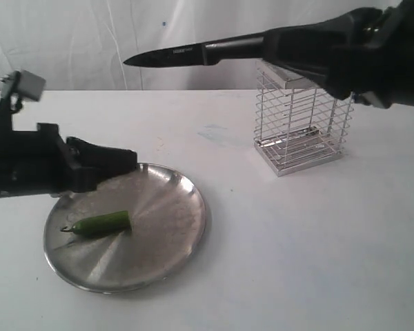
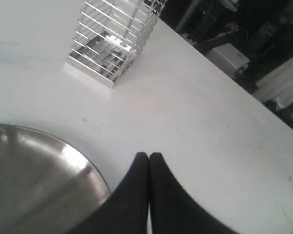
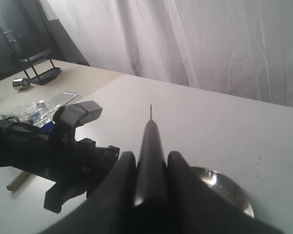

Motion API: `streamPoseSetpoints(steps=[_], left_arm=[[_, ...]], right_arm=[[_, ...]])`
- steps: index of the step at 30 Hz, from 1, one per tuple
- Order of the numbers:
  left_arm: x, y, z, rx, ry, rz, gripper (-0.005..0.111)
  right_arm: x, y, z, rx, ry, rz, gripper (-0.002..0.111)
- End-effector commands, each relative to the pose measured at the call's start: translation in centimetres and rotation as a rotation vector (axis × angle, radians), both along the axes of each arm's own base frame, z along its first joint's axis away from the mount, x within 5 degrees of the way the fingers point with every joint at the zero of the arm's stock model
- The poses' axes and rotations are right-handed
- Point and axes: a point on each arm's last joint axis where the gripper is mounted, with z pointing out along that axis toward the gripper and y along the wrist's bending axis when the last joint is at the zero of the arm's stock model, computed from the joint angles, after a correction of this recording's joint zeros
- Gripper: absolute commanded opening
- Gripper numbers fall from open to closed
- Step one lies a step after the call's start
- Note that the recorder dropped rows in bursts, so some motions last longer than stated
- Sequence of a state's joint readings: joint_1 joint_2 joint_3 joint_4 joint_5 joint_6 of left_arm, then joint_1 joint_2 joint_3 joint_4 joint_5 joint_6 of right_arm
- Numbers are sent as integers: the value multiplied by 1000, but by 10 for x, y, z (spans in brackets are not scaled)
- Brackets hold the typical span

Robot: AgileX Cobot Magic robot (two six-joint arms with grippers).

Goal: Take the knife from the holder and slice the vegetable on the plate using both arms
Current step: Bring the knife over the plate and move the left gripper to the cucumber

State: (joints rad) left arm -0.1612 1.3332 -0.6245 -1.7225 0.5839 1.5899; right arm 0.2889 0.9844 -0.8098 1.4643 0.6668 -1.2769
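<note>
My right gripper (image 1: pixel 279 47) is shut on the handle of the black knife (image 1: pixel 186 54), held high and level with its tip pointing left, above the wire holder (image 1: pixel 300 121). In the right wrist view the knife (image 3: pixel 149 151) runs out between the fingers (image 3: pixel 118 175) of that gripper (image 3: pixel 149 163). The green vegetable (image 1: pixel 102 223) lies on the left part of the steel plate (image 1: pixel 172 241). My left gripper (image 1: pixel 127 160) is shut and empty, hovering at the plate's far left rim, apart from the vegetable. The left wrist view shows its fingertips (image 2: pixel 142 158) pressed together at the gripper (image 2: pixel 149 156) beside the plate (image 2: pixel 34 165).
The holder (image 2: pixel 112 39) stands empty at the back right of the white table. A white curtain hangs behind. The left arm (image 3: pixel 49 151) crosses the right wrist view beside the plate (image 3: pixel 232 190). Clutter lies on a second table (image 3: pixel 34 109) beyond.
</note>
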Motion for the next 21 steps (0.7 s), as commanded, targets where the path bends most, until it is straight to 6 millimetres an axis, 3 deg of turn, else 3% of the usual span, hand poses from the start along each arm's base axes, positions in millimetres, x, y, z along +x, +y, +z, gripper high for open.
streamPoseSetpoints(steps=[1, 9, 13, 21], left_arm=[[10, -31, -3, 35, -5, -77, 0], [39, -78, 18, 118, -92, -78, 0], [48, -79, 25, 141, -119, -31, 0], [53, -72, 22, 215, -121, 59, 0]], right_arm=[[17, 8, -4, -3, 1, 11, 0], [30, 25, -13, -28, 27, 36, 0], [32, 26, -15, -41, 26, 9, 0], [33, 23, -24, -125, 57, -6, 0]])
